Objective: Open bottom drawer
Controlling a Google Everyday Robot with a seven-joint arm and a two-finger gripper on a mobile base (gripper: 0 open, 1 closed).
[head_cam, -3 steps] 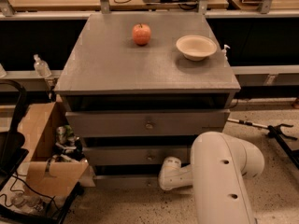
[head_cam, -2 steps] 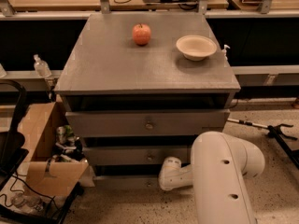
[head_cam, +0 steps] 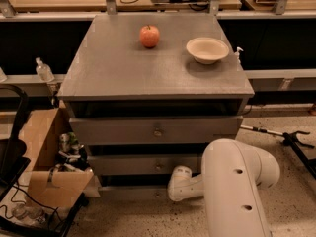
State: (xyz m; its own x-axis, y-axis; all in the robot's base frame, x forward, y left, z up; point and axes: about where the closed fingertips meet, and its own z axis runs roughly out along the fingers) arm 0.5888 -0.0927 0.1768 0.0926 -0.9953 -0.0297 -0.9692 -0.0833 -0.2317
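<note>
A grey cabinet (head_cam: 153,73) has three drawer fronts stacked. The upper front (head_cam: 113,131) and the middle front (head_cam: 123,165) each show a small round knob. The bottom drawer (head_cam: 133,192) shows only as a narrow grey strip near the floor, and its knob is visible. My white arm (head_cam: 237,191) reaches down from the right. My gripper (head_cam: 177,183) is at the arm's end, low against the cabinet front, level with the gap between the middle and bottom drawers, just right of the knob column.
An apple (head_cam: 149,36) and a beige bowl (head_cam: 207,50) sit on the cabinet top. An open cardboard box (head_cam: 47,172) with bottles stands at the left, beside a black cart (head_cam: 15,152). A black stand leg (head_cam: 291,139) lies on the floor at the right.
</note>
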